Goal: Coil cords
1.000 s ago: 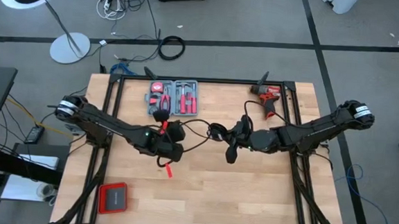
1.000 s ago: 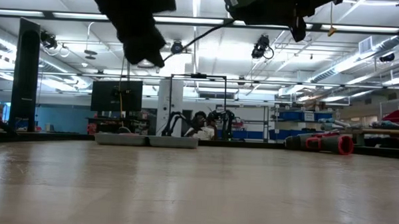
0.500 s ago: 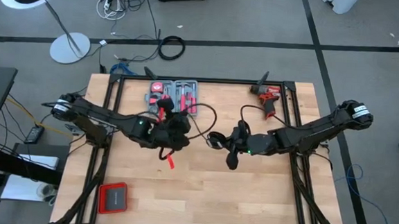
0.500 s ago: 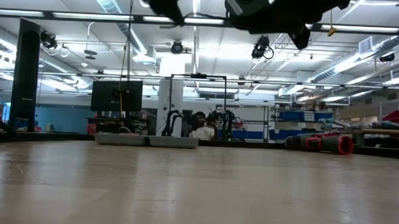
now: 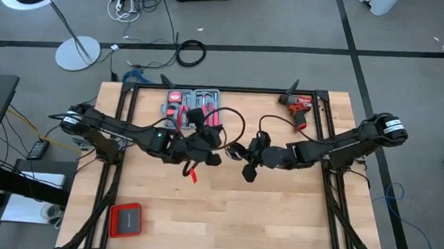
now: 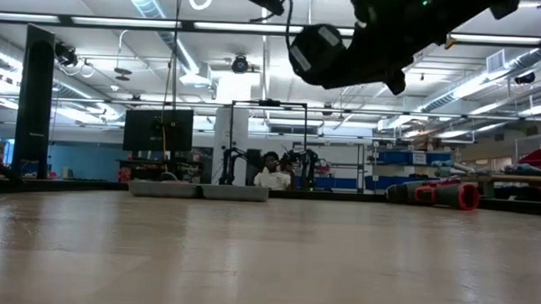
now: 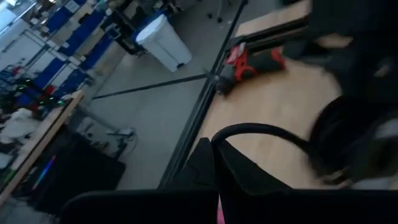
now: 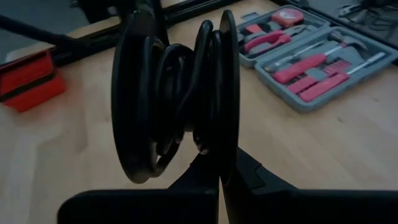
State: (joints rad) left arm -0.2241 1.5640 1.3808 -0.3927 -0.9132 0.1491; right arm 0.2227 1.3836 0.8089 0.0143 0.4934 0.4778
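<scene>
A coiled black cable [image 8: 180, 106] shows a smooth, slightly glossy rubbery skin above a table [image 5: 278, 213] of pale, matt wood planks. The grey tool case [image 8: 317, 59] looks like moulded plastic, its tools [image 8: 301, 65] red-handled.

— What is around the wooden table [image 5: 278, 213]?
— A grey floor [image 5: 305, 21] with dark lines. A white floor lamp [image 5: 78, 52] stands near loose cables [image 5: 190, 53].
— And far behind?
— A big room with long ceiling lights [image 6: 95, 21], a dark screen [image 6: 158, 129] and blue shelves [image 6: 414, 171].
</scene>
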